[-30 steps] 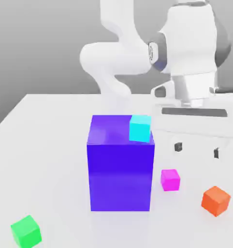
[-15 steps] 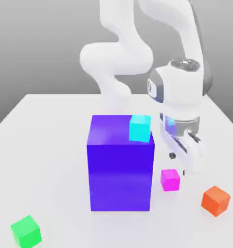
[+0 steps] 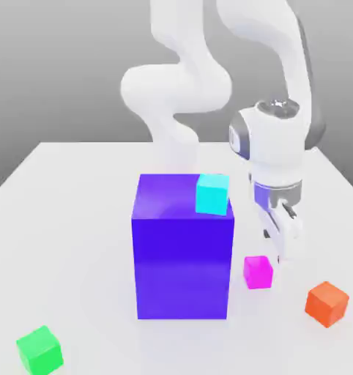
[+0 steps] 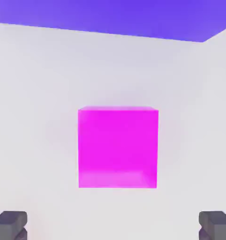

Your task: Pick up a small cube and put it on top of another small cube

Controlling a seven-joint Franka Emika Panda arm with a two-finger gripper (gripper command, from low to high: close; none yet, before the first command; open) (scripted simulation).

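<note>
A: Start with the big things. What's on the table (image 3: 69, 220)?

B: The tall blue-purple block (image 3: 183, 249) stands in the middle, and I'll place everything else by it. The white arm (image 3: 179, 80) rises behind it and bends over to the exterior view's right of it, with the gripper (image 3: 285, 245) hanging low beside the block's right face.

A: And the cubes?

B: A cyan cube (image 3: 212, 194) sits on the block's top, at its right front corner. An orange cube (image 3: 327, 303) lies well off to the right of the block, nearer the camera, and a green cube (image 3: 40, 348) sits off the block's front left corner. The pink cube (image 3: 258, 272) rests on the table just beside the block's right face, near its base.

A: So which step is this?

B: The approach to the pick, I'd say. Nothing is held. In the hand view the pink cube (image 4: 117, 147) sits squarely ahead, with the block's edge (image 4: 115, 16) beyond it, and the two dark fingertips (image 4: 9, 224) stand wide apart, one to each side of it and clear of it.

A: What does the next move need?

B: Likely a straight drop, keeping the cube centred between the fingers until they straddle it, then closing. The block is close on one side, beyond the cube rather than beside either finger; drifting that way could bump the block or nudge the cube.
</note>
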